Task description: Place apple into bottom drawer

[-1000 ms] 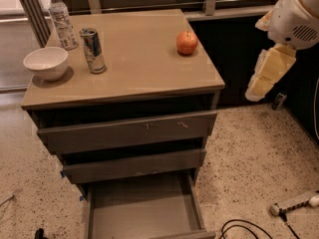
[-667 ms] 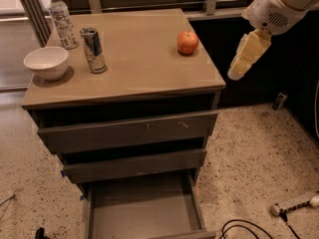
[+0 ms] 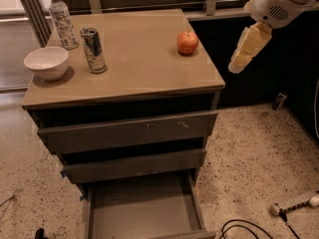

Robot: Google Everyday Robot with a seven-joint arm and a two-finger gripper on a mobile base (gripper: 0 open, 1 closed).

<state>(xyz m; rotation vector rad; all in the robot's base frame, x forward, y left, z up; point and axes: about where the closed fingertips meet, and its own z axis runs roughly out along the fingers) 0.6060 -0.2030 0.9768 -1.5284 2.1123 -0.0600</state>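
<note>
Cabinet top held apple; bottom drawer sat open. Gripper hung beyond right edge, carrying nothing, aperture: fully open. Looked like reach step; next called for grasping apple.

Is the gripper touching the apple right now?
Apart. The camera view shows the gripper hanging past the edge of the cabinet top, with a plain gap between it and the apple.

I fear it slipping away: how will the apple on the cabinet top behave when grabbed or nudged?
The apple is round, so a nudge would probably roll it, maybe off the nearby right edge of the cabinet top. Its smooth skin looks firm yet possibly slippery. The claw hangs right of the cabinet, beyond that edge.
</note>
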